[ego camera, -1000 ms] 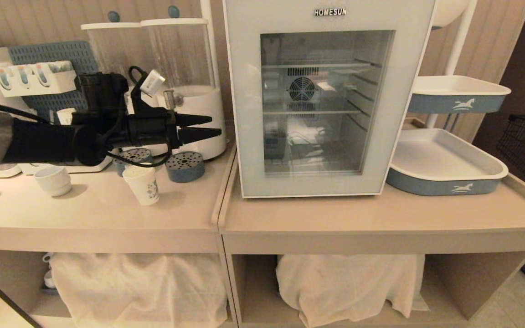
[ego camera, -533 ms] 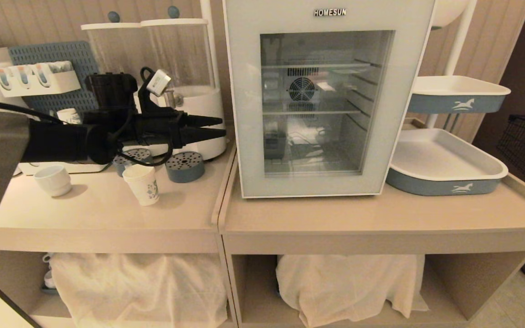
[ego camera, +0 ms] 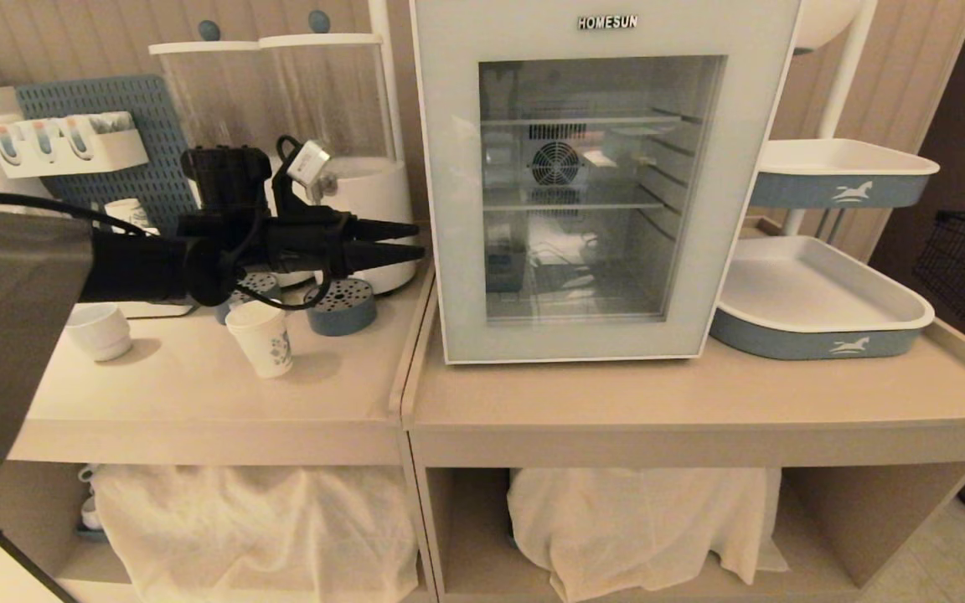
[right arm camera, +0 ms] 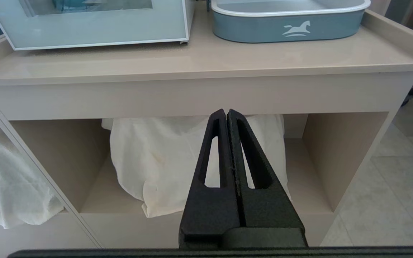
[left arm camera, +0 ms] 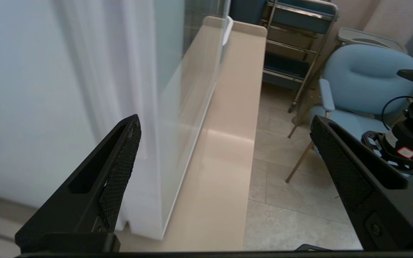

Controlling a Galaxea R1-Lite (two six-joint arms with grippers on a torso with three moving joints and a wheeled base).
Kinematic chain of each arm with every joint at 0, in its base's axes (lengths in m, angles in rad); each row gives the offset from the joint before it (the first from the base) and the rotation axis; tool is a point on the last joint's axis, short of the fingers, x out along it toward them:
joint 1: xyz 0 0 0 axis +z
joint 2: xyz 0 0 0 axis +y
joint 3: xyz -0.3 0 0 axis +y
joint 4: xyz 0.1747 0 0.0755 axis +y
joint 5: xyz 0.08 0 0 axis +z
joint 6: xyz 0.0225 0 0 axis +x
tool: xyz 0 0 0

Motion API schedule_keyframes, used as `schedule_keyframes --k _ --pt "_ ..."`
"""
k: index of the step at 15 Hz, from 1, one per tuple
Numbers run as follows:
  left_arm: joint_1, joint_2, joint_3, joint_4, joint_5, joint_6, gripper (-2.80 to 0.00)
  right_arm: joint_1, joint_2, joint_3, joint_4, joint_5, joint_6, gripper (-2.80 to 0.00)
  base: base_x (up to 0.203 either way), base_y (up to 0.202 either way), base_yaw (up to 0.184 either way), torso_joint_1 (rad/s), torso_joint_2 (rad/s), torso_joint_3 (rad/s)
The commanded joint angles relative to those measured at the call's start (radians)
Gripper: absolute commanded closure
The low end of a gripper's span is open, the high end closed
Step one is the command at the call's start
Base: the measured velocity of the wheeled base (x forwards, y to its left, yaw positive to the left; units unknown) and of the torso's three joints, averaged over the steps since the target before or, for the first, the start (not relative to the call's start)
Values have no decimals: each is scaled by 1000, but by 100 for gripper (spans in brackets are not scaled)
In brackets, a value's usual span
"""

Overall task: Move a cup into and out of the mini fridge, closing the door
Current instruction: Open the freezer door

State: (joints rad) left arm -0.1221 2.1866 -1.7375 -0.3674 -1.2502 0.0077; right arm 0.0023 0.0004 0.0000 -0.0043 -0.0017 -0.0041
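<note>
White paper cup (ego camera: 263, 337) on counter (ego camera: 198, 385), below and just behind left gripper (ego camera: 415, 241). Jaws spread wide, empty, tips just short of mini fridge (ego camera: 600, 184), door (ego camera: 449, 251) closed. Right gripper (right arm camera: 227, 114) clenched shut, low before counter front.

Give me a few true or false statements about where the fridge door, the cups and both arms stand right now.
1. The mini fridge has its door open. False: it is closed.
2. The left gripper holds the cup. False: its jaws are open and empty; the cup stands on the counter.
3. The right gripper is shut. True.
4. The left gripper is level, near the door's left edge. True.
5. A cup sits inside the fridge. False: none shows through the glass.
</note>
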Motion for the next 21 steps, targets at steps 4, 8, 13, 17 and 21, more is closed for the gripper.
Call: schedule_keyframes --k 4,8,13,17,21 --pt "-20 7 -6 -5 -9 0 -280 1 -2 2 0 0 -1 0 0 0 0 0 0 0" --pt "-25 24 -7 -7 -9 2 -280 1 -2 2 0 0 -1 0 0 0 0 0 0 0" --pt "-25 37 -13 -8 -9 16 -280 1 -2 2 0 0 -1 0 0 0 0 0 0 0" --pt "-21 41 -22 -8 -2 32 -280 1 -2 -2 4 -1 -2 0 0 0 0 0 0 0" --pt "-21 32 -26 1 -13 20 -280 1 -2 -2 6 0 -1 0 0 0 0 0 0 0"
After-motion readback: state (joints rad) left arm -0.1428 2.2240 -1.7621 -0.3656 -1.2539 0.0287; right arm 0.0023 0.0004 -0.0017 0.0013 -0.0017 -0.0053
